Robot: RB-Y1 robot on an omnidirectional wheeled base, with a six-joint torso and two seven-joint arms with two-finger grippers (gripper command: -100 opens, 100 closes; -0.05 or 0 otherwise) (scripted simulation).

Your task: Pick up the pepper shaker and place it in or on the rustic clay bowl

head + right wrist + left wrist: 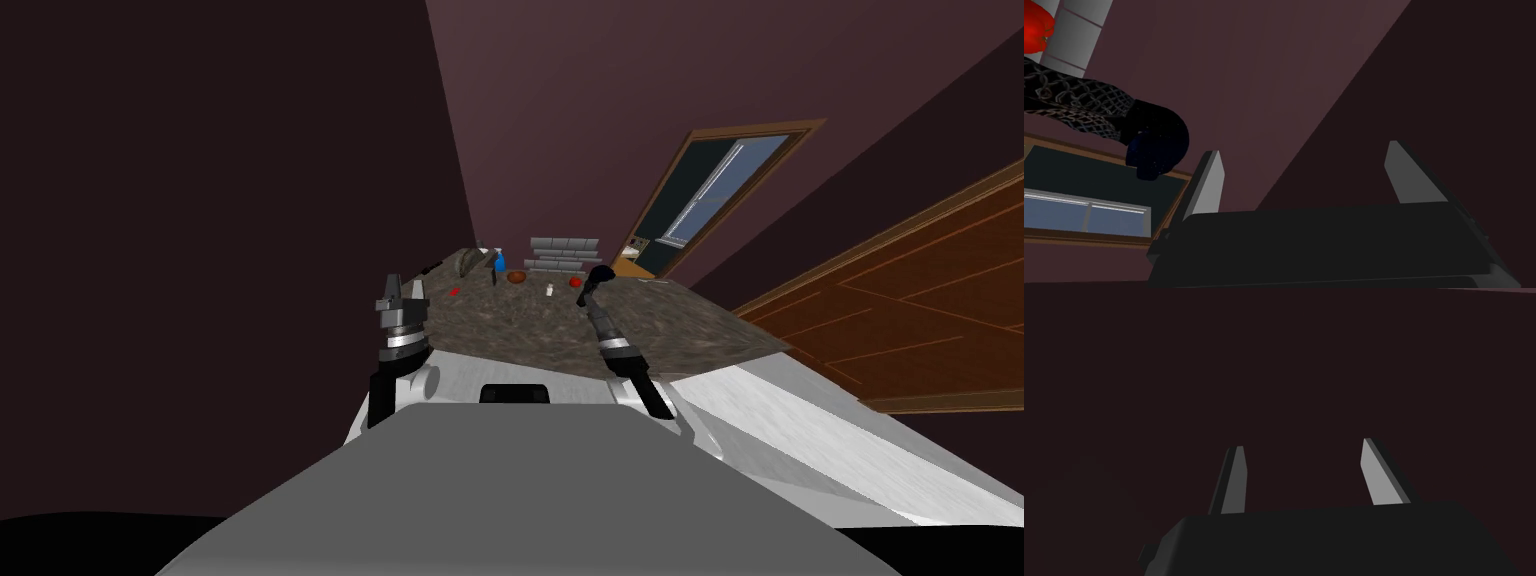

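The pepper shaker point(549, 289) is a small white cylinder standing on the dark mottled counter point(560, 330). A little to its left and farther back sits the brown clay bowl point(516, 277). My right gripper point(598, 272) hangs over the counter just right of the shaker; in the right wrist view this gripper point(1304, 150) is open with nothing between its fingers and faces the wall. My left gripper point(405, 286) is raised at the counter's left edge; seen from the left wrist, it point(1301, 445) is open and holds nothing.
On the counter are a red thing point(575, 282) right of the shaker, a blue bottle point(498, 262), a second small red thing point(454, 292) and a grey block stack point(563, 253) at the back. A dark rounded shape point(1156, 142) lies near my right gripper. A window point(715, 195) is behind.
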